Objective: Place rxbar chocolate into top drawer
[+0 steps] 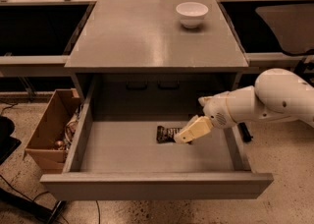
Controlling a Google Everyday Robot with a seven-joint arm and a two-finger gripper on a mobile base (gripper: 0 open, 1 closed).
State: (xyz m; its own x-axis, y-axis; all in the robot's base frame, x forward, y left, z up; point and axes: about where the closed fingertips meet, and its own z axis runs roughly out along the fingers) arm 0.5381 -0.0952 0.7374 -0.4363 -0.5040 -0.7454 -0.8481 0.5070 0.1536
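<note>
The rxbar chocolate (pixel 166 133), a small dark wrapped bar, lies flat on the floor of the top drawer (pixel 122 152), which is pulled fully out of the grey cabinet. My gripper (pixel 185 137) reaches in from the right on the white arm (pixel 274 100), low inside the drawer. Its beige tip is at the bar's right end. The gripper looks open, and the bar rests on the drawer floor rather than hanging from it.
A white bowl (pixel 192 14) stands at the back right of the cabinet top (pixel 147 36). A brown cardboard box (pixel 46 129) with clutter sits on the floor left of the drawer. Dark shelves flank the cabinet.
</note>
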